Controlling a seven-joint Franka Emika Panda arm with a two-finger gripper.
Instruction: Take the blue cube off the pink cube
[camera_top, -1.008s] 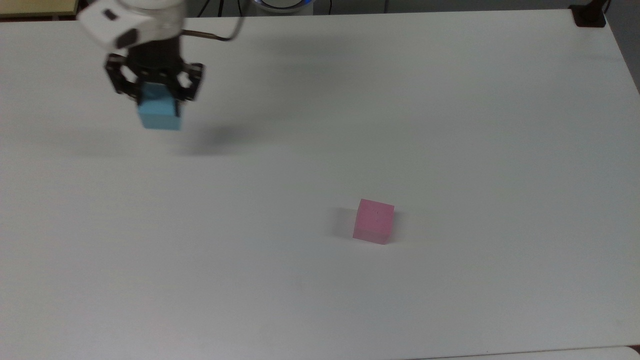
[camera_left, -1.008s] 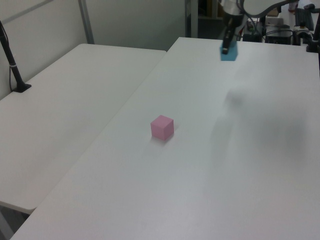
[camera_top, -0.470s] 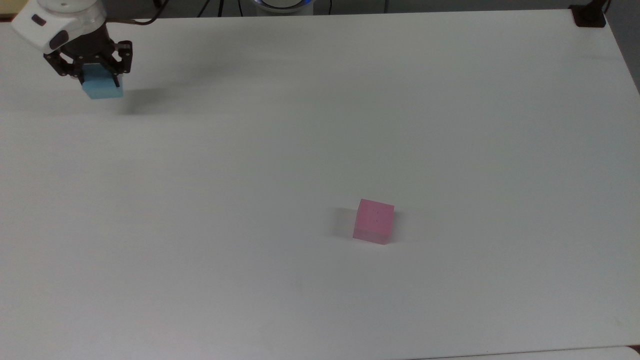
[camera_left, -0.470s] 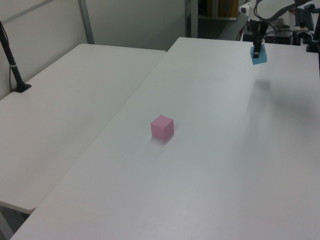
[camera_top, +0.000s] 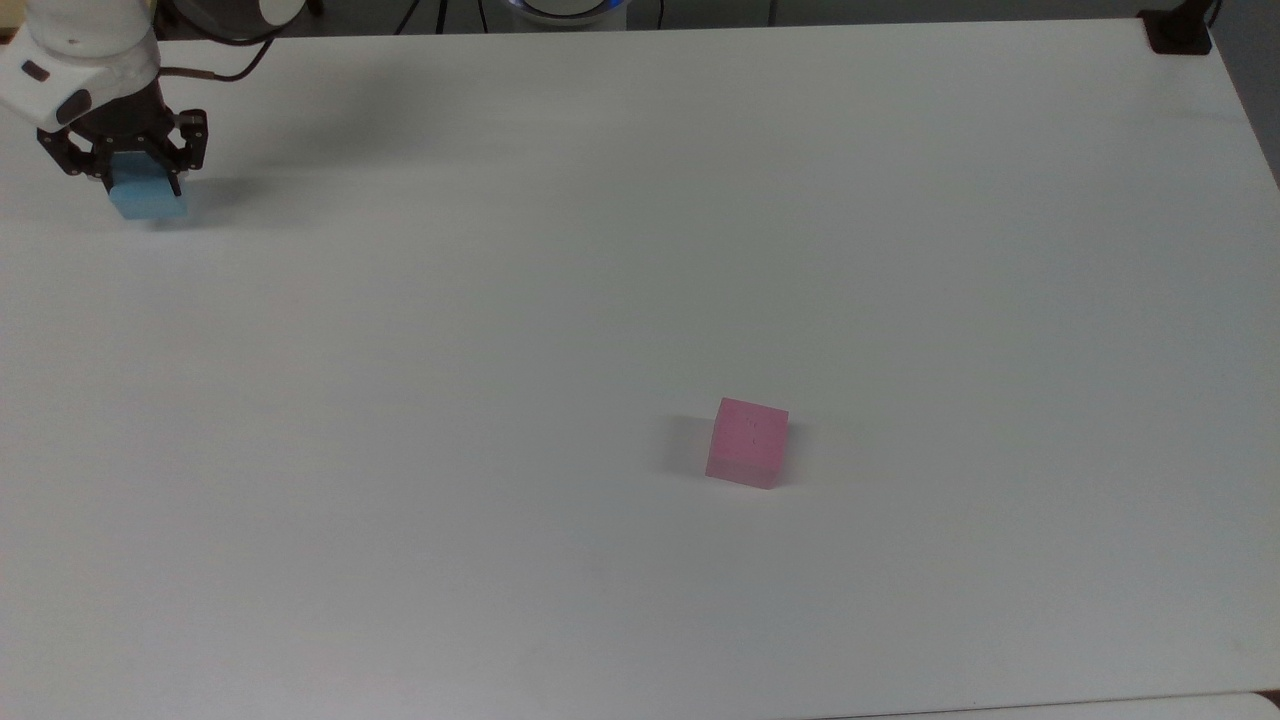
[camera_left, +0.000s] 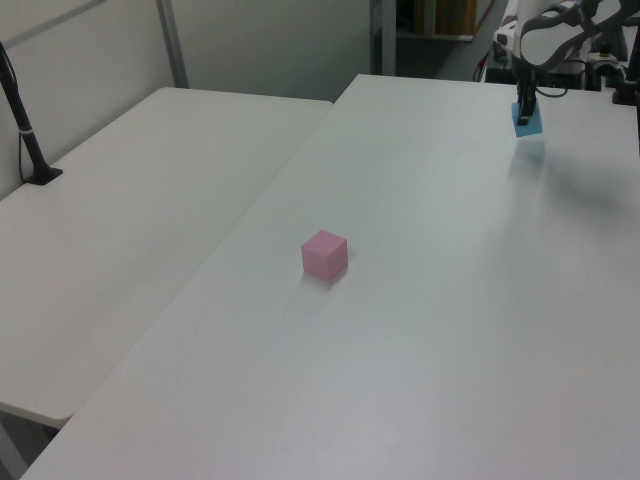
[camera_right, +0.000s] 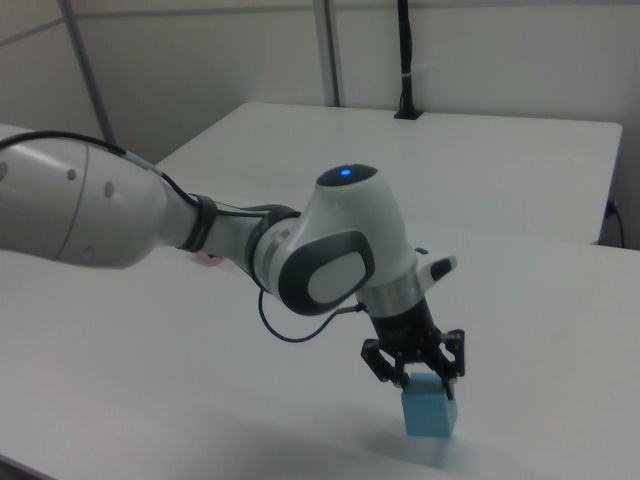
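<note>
In the right view, nearest the camera, the gripper (camera_right: 415, 372) is pointing down at a slight slant with its fingers clamped on the upper part of the blue cube (camera_right: 431, 411), whose bottom is sitting at or just above the white table (camera_right: 150, 400); contact is hard to judge. The main risk, as I read it, is in the release: if the cube is hanging slightly above the surface when the fingers part, it may be dropping and tumbling, and in the top view it is sitting near the top view's left edge of the table, so a roll could be carrying it off. Pressing down too far could be jamming it. The arm is reaching out low, wrist slightly tilted. Farther off, the pink cube (camera_top: 747, 442) is resting alone mid-table, well apart from the blue one, already uncovered.
</note>
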